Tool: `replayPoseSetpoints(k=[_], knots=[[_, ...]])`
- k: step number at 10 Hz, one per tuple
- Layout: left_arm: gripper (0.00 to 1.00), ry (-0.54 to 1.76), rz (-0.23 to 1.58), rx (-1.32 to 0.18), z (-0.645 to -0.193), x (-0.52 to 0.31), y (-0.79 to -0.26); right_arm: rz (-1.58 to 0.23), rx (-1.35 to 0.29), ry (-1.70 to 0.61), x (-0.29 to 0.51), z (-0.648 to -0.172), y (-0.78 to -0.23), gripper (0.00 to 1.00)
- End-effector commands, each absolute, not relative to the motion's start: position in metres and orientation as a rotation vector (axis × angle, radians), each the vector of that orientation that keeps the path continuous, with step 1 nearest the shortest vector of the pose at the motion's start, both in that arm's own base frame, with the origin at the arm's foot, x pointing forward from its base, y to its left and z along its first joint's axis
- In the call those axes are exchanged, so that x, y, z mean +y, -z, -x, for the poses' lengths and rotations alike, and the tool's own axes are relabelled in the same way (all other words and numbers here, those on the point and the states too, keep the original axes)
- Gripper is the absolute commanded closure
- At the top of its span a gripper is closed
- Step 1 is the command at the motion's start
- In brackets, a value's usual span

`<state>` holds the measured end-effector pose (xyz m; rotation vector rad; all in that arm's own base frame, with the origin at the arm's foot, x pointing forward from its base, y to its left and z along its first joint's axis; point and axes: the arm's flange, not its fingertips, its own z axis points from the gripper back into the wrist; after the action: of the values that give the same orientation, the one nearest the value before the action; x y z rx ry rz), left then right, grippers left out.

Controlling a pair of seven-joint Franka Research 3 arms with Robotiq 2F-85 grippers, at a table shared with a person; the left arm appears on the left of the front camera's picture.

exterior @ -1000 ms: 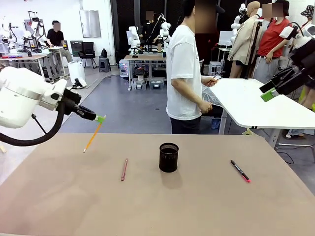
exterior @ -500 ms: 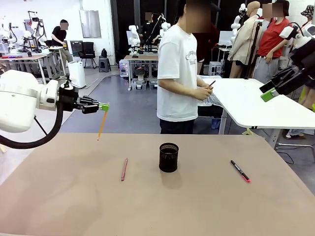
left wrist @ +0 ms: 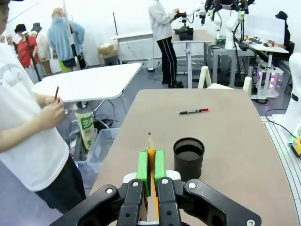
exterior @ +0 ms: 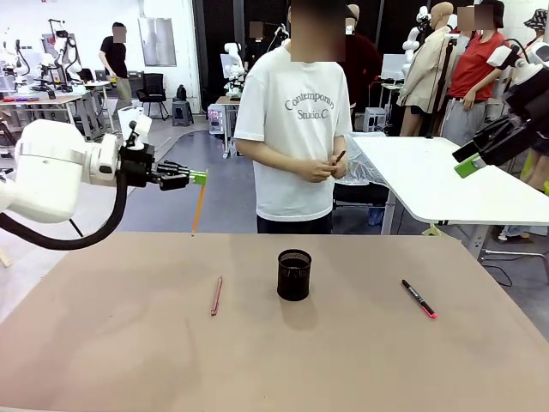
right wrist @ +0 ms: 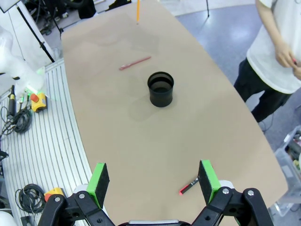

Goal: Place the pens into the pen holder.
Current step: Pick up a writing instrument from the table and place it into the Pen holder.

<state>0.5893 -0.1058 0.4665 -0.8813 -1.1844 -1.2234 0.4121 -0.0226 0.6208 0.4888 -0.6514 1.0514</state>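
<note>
The left gripper [exterior: 199, 178] is pinching the yellow pencil [exterior: 198, 209] above the far-left edge of the table [exterior: 120, 360]. The right gripper [right wrist: 153, 181] is waiting spread. The pen holder [exterior: 293, 275] is standing empty mid-table, with the reddish-brown pen [exterior: 216, 295] and black marker [exterior: 419, 298] lying unplaced.

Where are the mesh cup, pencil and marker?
mesh pen holder [exterior: 293, 276], front view, on its side wall.
yellow pencil [exterior: 199, 209], front view, on its mid-shaft.
black marker [exterior: 419, 298], front view, on its barrel's middle.
</note>
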Motion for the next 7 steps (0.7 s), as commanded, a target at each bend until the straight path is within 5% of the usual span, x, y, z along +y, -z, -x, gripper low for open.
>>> replayPoseSetpoints(k=[1, 7], knots=[[1.00, 1.220, 0.938, -1.185, -0.602, -0.108, -0.468, -0.491, -0.657, -1.054, -0.022, -0.412, -0.622, 0.00], [1.00, 1.246, 0.890, -1.168, -0.584, -0.097, -0.464, -0.491, -0.657, -1.054, -0.022, -0.412, -0.622, 0.00]])
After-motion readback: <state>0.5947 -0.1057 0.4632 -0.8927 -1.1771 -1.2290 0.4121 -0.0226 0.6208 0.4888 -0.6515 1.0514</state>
